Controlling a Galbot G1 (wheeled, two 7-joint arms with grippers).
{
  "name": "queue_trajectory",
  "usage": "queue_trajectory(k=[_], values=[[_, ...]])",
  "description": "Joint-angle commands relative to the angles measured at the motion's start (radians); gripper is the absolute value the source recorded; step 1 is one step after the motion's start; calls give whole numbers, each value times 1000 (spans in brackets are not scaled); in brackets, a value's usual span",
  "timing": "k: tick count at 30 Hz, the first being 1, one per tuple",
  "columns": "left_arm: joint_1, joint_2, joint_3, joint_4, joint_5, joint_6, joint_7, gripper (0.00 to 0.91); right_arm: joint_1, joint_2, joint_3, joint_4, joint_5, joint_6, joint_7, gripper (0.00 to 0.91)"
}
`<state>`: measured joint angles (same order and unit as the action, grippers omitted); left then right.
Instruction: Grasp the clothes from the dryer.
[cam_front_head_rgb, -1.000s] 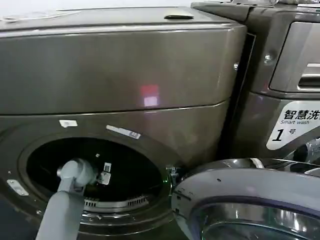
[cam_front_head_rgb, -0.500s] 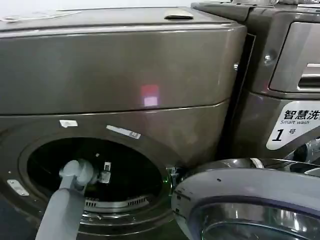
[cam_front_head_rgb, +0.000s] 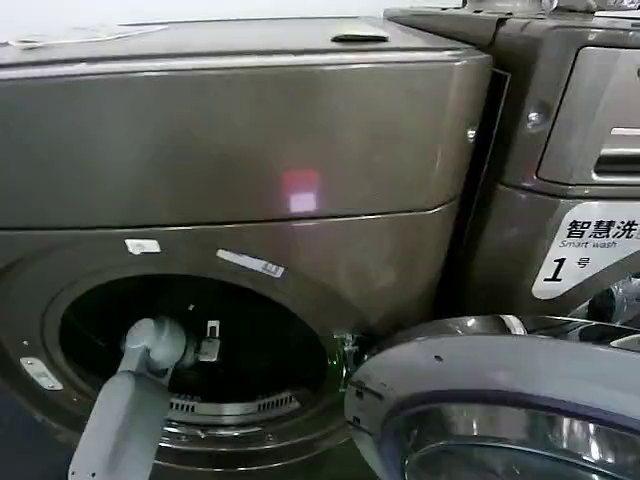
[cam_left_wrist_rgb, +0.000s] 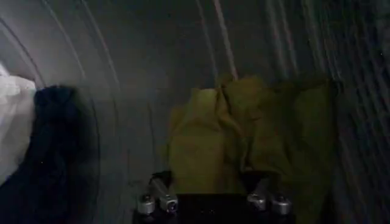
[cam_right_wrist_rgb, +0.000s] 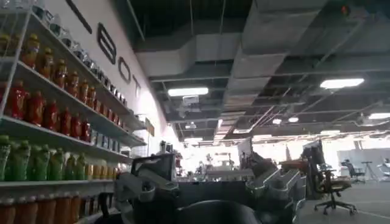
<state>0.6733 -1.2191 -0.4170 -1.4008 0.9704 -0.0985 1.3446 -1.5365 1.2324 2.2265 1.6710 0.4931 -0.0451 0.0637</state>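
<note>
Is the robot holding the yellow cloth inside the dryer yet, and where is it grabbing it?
Cannot be told. The left gripper is inside the dryer, right at the yellow-green cloth, but whether it grips the cloth isn't visible.

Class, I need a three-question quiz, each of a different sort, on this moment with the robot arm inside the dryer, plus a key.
1. True or false: the left claw is inside the dryer drum.
2. Multiple choice: which piece of the clothes lies directly ahead of the left claw? A) the dark navy cloth B) the yellow-green cloth C) a red towel
3. Fill in: the dryer's round door stands ____.

Key: 1 true; 2 B; 3 open.
</note>
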Motion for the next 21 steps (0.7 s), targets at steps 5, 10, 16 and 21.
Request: queue_trajectory(k=[5, 10, 16, 21], values=[[-6, 6, 8, 57, -87, 19, 3, 0, 8, -1, -6, 3, -6, 0, 0, 907], [-15, 4, 7, 70, -92, 33, 2, 0, 8, 0, -8, 0, -7, 1, 1, 907], [-16, 4, 7, 33, -155, 74, -16, 0, 6, -1, -9, -1, -7, 0, 0, 907], [-38, -8, 8, -9, -188, 113, -130, 0, 7, 0, -14, 11, -3, -15, -3, 907]])
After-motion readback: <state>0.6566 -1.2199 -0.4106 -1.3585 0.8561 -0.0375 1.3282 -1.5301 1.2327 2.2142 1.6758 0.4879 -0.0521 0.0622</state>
